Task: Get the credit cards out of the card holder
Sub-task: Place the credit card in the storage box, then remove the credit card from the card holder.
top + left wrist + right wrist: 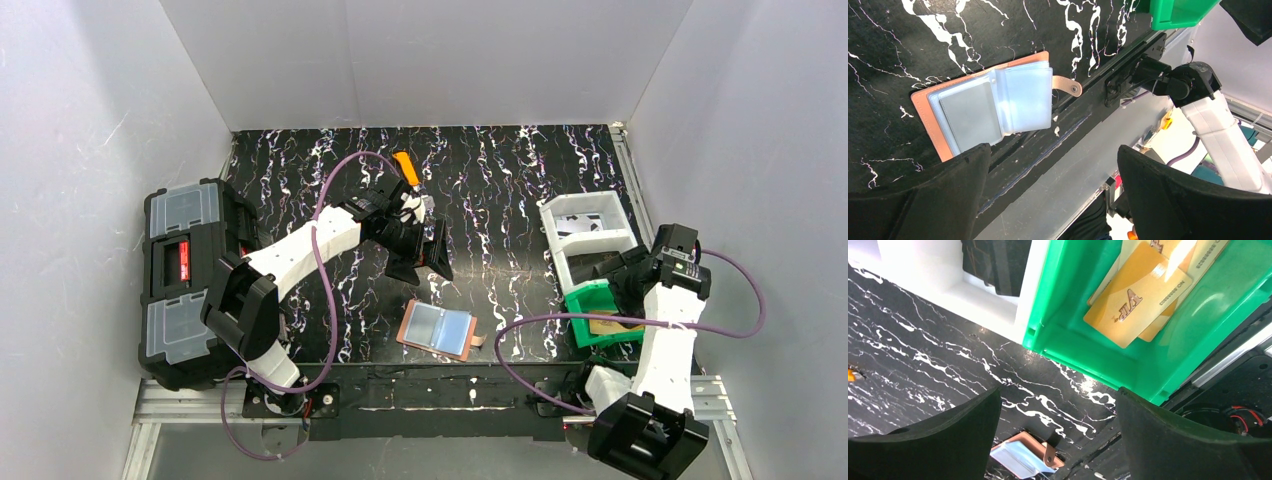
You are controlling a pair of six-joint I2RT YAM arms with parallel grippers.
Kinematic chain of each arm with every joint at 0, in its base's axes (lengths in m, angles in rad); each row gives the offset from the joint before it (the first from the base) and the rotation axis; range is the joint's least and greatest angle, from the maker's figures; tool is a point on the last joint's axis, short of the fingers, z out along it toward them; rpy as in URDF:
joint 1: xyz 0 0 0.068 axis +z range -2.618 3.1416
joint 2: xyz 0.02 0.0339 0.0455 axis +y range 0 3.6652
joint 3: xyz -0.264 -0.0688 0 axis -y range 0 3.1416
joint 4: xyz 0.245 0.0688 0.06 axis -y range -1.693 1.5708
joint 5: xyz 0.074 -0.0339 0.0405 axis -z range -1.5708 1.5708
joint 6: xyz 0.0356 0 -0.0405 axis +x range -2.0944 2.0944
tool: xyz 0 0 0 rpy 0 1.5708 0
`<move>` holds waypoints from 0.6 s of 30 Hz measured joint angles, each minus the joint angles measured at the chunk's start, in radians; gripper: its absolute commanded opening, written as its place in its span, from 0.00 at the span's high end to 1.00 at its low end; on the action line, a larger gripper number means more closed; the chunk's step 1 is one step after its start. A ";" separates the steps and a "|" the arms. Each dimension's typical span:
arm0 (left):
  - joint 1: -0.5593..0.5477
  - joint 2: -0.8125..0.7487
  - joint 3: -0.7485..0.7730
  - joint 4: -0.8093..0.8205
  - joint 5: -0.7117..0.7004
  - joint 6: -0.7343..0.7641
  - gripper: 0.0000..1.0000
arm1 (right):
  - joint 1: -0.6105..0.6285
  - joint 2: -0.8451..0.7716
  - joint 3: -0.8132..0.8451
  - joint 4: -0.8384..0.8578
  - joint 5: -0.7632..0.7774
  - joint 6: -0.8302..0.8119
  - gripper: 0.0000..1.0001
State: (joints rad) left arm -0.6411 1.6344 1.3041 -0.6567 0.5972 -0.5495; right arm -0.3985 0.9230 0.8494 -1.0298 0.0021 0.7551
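Viewing black table [500, 180] veined in white, boxed in by plain white walls [420, 60] on three sides. Finding card holder [438, 330] lying open and flat near the table's front edge, one pale grey card [970, 115] sitting in a clear sleeve. Noting gold credit cards [1138, 295] lying in green bin [1073, 355] at right, beside white tray [553, 235]. Recording left pincer [1053, 170] hanging above the holder, jaws wide, gripping nothing; right pincer [1058, 410] by the bin, likewise spread wide and empty. Logging black toolbox [185, 280] at left.

walls [420, 60]: 3 white panels | tabletop [500, 170]: black, white-veined | rail [180, 400]: aluminium, near edge
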 measured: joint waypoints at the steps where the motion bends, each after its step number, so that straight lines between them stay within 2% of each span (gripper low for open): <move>1: 0.000 0.000 0.000 -0.001 -0.001 0.000 0.02 | 0.000 -0.003 0.000 -0.003 -0.009 -0.001 0.07; 6: 0.000 0.000 -0.006 -0.004 -0.017 0.000 0.02 | 0.000 -0.008 0.021 -0.023 -0.060 -0.013 0.00; 13: 0.000 -0.004 -0.040 -0.015 -0.083 0.000 0.00 | 0.011 -0.018 0.052 -0.021 -0.107 -0.055 0.00; 15: 0.000 -0.008 -0.054 -0.025 -0.113 0.000 0.00 | 0.042 -0.019 0.054 -0.019 -0.105 -0.055 0.00; 18: 0.002 -0.018 -0.073 -0.037 -0.151 0.000 0.00 | 0.152 -0.007 0.065 -0.015 -0.089 -0.044 0.00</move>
State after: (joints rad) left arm -0.6392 1.6169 1.2308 -0.6937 0.4458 -0.5495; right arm -0.2462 0.9157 0.9146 -1.0447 -0.0872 0.7109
